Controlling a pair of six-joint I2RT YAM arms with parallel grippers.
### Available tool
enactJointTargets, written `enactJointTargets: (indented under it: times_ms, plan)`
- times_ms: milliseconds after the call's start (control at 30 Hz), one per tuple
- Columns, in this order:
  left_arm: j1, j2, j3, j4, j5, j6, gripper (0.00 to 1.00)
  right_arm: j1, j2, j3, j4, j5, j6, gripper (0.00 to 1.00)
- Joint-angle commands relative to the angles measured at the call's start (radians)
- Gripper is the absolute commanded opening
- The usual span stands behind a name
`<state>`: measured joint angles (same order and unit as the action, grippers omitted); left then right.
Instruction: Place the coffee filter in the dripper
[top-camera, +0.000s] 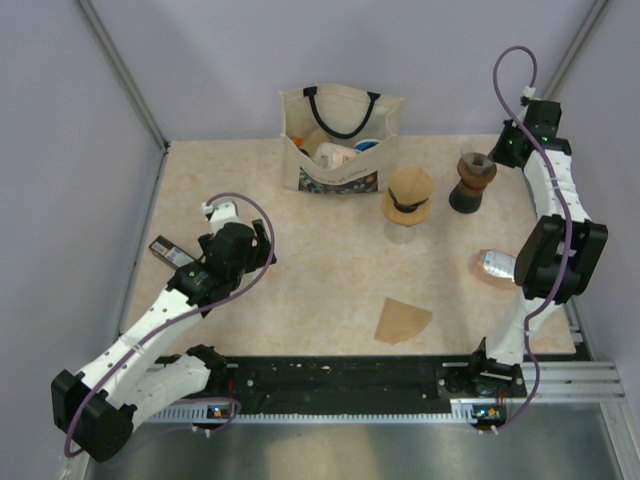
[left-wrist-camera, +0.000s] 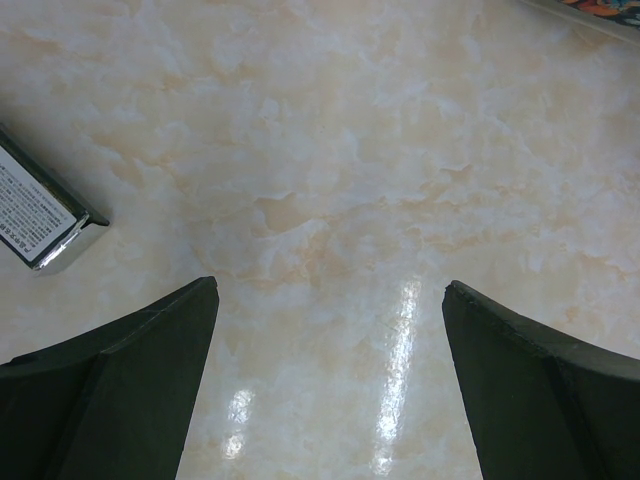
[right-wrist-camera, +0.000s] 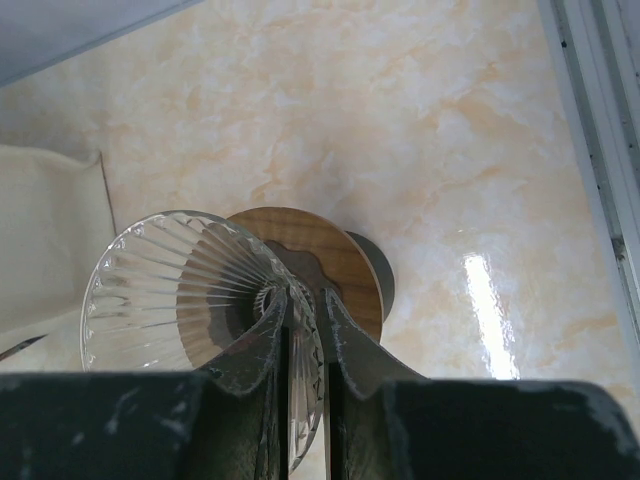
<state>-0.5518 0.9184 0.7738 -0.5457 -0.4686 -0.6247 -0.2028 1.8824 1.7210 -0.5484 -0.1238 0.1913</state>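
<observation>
The coffee filter (top-camera: 403, 320) is a flat tan paper wedge lying on the table near the front, midway between the arms. The dripper (top-camera: 492, 265) shows at the back right as a clear cone. In the right wrist view it is a ribbed clear cone (right-wrist-camera: 170, 290) over a wooden ring (right-wrist-camera: 335, 250). My right gripper (right-wrist-camera: 305, 295) is shut on the cone's wall, one finger inside and one outside, and holds it tilted above the table. My left gripper (top-camera: 262, 245) (left-wrist-camera: 330, 300) is open and empty over bare table at the left.
A cloth tote bag (top-camera: 340, 140) with items stands at the back. A tan cone-shaped holder with a dark band (top-camera: 408, 195) and a dark brown grinder (top-camera: 471, 182) stand in front of it. A small dark box (top-camera: 170, 252) (left-wrist-camera: 40, 215) lies left of my left gripper.
</observation>
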Motion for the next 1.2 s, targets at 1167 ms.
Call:
enactJointTargets:
  times_ms: [1167]
  plan:
    - [0.001,-0.050,-0.011,0.032,-0.021,0.011,0.99,0.006,0.297,-0.097,-0.317,0.245,-0.115,0.00]
